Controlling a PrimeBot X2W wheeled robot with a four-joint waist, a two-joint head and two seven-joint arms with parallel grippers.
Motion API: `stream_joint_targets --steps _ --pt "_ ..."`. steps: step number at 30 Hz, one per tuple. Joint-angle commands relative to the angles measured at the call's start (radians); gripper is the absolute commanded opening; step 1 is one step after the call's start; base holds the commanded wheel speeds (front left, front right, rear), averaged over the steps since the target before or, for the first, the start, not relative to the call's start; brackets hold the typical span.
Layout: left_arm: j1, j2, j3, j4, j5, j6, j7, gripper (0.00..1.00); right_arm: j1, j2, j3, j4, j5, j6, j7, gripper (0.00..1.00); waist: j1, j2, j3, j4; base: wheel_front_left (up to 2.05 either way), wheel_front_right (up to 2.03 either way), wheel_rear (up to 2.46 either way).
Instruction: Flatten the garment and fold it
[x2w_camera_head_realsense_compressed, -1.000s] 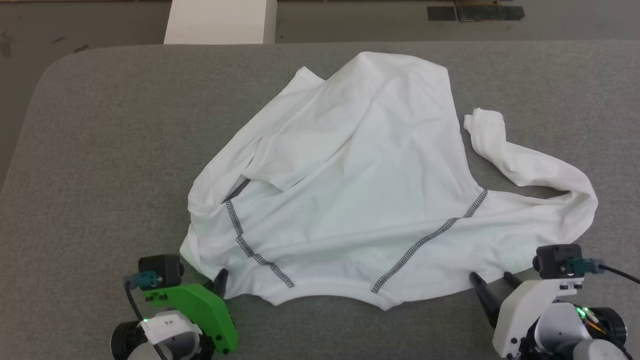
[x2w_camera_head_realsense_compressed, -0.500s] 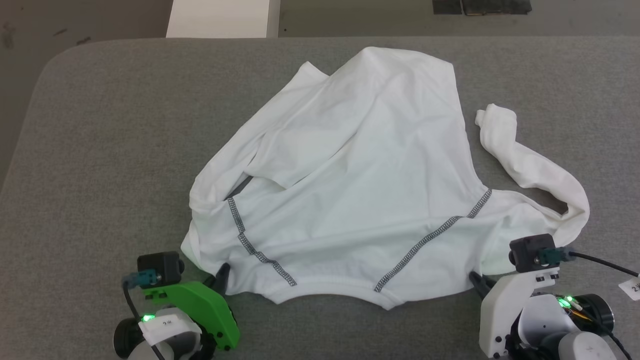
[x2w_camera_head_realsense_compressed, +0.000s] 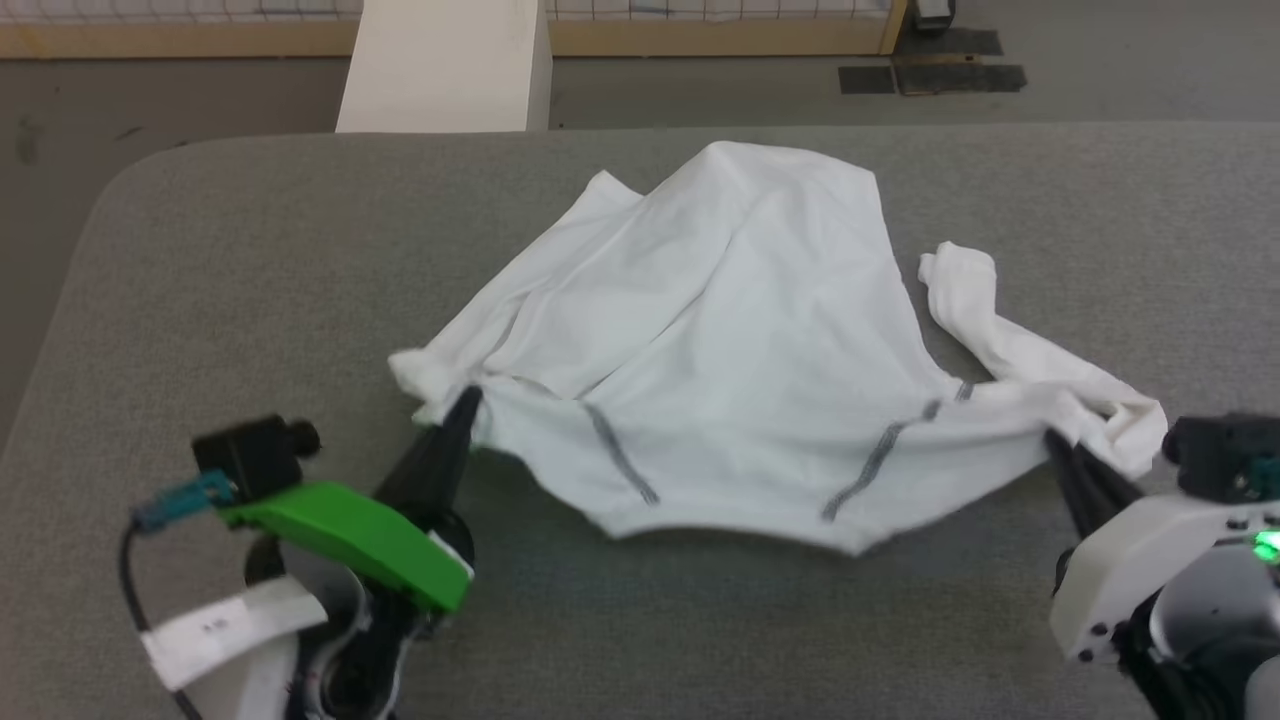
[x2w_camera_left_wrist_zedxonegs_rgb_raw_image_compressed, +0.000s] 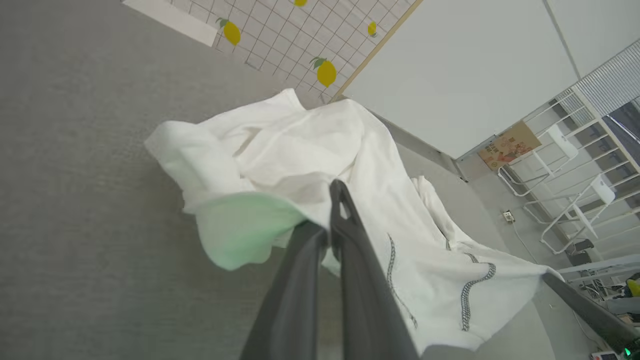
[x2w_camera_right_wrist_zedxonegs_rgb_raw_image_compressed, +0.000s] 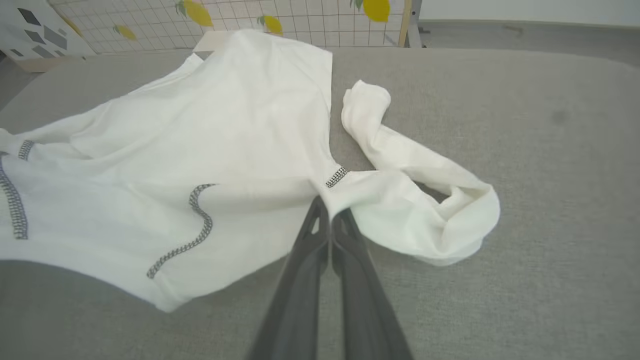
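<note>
Crosswise, the shirt (x2w_camera_head_realsense_compressed: 720, 330) spans from the left fingers (x2w_camera_head_realsense_compressed: 440, 450) to the right fingers (x2w_camera_head_realsense_compressed: 1082, 476) (each pair clamped on a near corner), its body lying away over the bench (x2w_camera_head_realsense_compressed: 250, 280).

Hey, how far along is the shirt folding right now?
Done: left gripper and right gripper are shut on the garment at its near corners. In hand: the near edge held taut above the table. Left: the curled sleeve, creases, every fold.
</note>
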Motion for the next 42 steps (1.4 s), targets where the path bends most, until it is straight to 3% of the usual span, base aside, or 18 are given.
stream_joint_targets --steps 1,6,10,15,21,26,30,36,42 --pt "-0.043 0.013 0.009 -0.042 -0.025 -0.006 0.024 0.00 -0.037 -0.001 -0.002 -0.044 -0.029 0.006 0.023 0.00 -0.0001 0.0000 -0.020 -0.016 0.00 0.00 0.00" --pt "-0.177 0.040 0.019 -0.144 -0.087 0.012 0.135 0.00 -0.167 -0.091 0.024 -0.133 -0.051 0.006 0.109 0.00 -0.0001 0.0000 -0.019 -0.032 0.00 0.00 0.00" --pt "-0.347 0.043 0.037 -0.152 -0.142 0.049 0.217 0.00 -0.351 -0.195 0.065 -0.129 -0.027 0.006 0.178 0.00 -0.0001 0.0000 0.012 -0.051 0.00 0.00 0.00" --pt "-0.601 0.053 0.061 -0.073 -0.129 0.104 0.262 0.00 -0.651 -0.288 0.114 -0.013 0.004 0.006 0.231 0.00 -0.0001 0.0000 0.108 -0.074 0.00 0.00 0.00" --pt "-0.904 0.086 0.059 0.103 -0.030 0.137 0.242 0.00 -1.017 -0.356 0.224 0.196 -0.047 0.006 0.178 0.00 -0.0001 0.0000 0.265 -0.112 0.00 0.00 0.00" --pt "-1.107 0.124 0.056 0.233 0.064 0.149 0.185 0.00 -1.252 -0.348 0.302 0.387 -0.107 0.006 0.079 0.00 -0.0001 0.0000 0.369 -0.143 0.00 0.00 0.00" --pt "-1.279 0.134 0.071 0.308 0.123 0.158 0.091 0.00 -1.425 -0.306 0.263 0.501 -0.168 0.006 -0.035 0.00 -0.0001 0.0000 0.445 -0.159 0.00 0.00 0.00" --pt "-1.479 0.131 0.089 0.389 0.171 0.121 -0.088 0.00 -1.632 -0.257 0.178 0.620 -0.285 0.006 -0.195 0.00 -0.0001 0.0000 0.513 -0.170 0.00 0.00 0.00" --pt "-1.571 0.131 0.116 0.457 0.174 0.095 -0.202 0.00 -1.754 -0.219 0.139 0.708 -0.394 0.006 -0.346 0.00 -0.0001 0.0000 0.532 -0.168 0.00 0.00 0.00"
